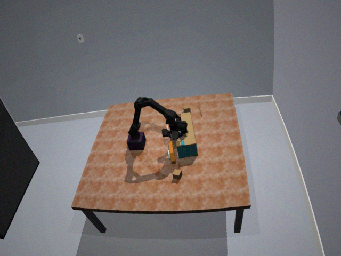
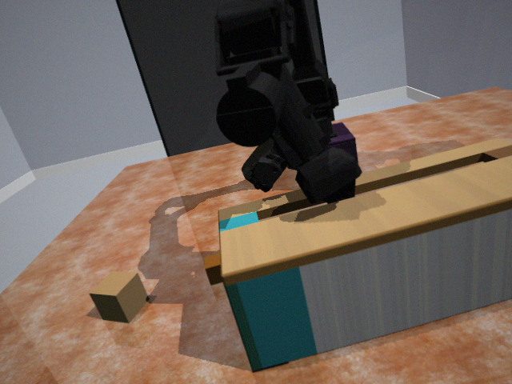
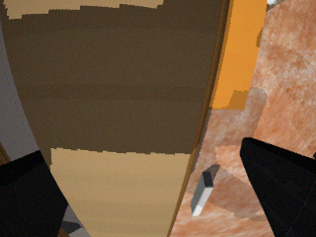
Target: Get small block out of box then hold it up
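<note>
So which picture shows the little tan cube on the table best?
The exterior view: the tan cube looks big there, standing alone on the table beside the box's teal end. The top view shows it tiny; the wrist view misses it.

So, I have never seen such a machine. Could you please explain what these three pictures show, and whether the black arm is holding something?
The black machine is a robot arm on a purple base, with two fingers at its end. One picture looks down from high up, one looks from the table side, and one looks out from between the fingers. On the orange-brown table lies a long box with a wooden top and a teal end. A small tan block sits on the table near the teal end. The gripper is low over the slot in the box top. Its fingers are open and hold nothing.
</note>
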Robot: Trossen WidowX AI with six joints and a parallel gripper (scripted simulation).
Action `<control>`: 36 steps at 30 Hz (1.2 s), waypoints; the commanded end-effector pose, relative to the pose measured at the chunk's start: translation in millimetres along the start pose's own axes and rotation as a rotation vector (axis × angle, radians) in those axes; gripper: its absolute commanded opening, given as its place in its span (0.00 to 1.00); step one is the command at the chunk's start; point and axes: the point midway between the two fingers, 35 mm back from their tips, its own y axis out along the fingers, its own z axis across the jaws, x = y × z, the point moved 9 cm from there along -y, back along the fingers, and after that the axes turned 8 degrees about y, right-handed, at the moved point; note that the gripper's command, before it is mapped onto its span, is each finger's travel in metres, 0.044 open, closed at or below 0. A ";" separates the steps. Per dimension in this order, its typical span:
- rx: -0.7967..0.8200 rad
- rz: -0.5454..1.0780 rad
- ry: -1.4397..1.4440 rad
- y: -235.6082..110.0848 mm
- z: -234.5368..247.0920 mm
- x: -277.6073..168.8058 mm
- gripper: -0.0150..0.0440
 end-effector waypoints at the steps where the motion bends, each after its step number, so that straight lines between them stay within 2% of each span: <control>1: -0.004 0.005 0.003 5.2 -3.0 -11.2 0.93; 36: -0.005 0.014 0.004 33.4 -13.8 -94.2 0.93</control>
